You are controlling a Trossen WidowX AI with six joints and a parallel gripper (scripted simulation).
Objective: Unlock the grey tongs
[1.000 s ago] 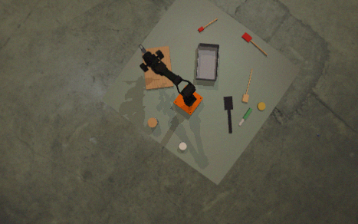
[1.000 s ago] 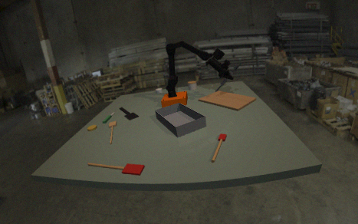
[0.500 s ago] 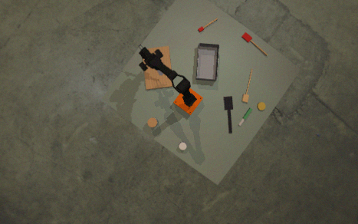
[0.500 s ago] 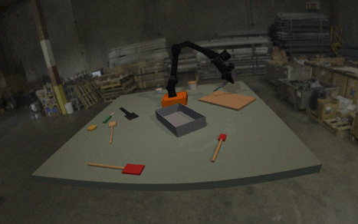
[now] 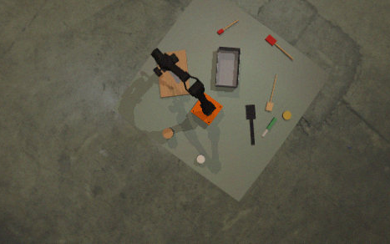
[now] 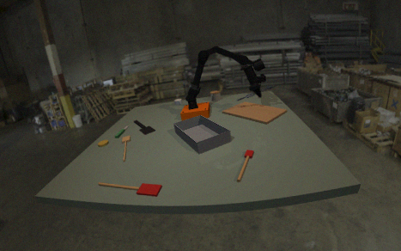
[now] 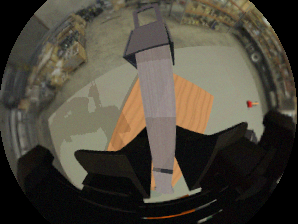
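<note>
Now tongs (image 6: 247, 97) (image 7: 157, 95) between end effector (image 6: 258, 94) (image 7: 157, 125) fingers.

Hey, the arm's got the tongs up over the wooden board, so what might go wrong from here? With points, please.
The tongs (image 5: 175, 78) (image 6: 245, 98) (image 7: 157, 90) are off the wooden board (image 5: 182, 61) (image 6: 254, 113) (image 7: 193, 100), so letting go now could drop them. Their long body reaches well beyond the gripper (image 5: 170, 70) (image 6: 259, 94) (image 7: 157, 125), so they might pivot in the grip or knock the board first if lowered at this slant.

Your arm (image 5: 178, 68) reaches over the wooden board (image 5: 179, 61) — the roasting tin (image 5: 228, 68) stands apart, beside the board.
</note>
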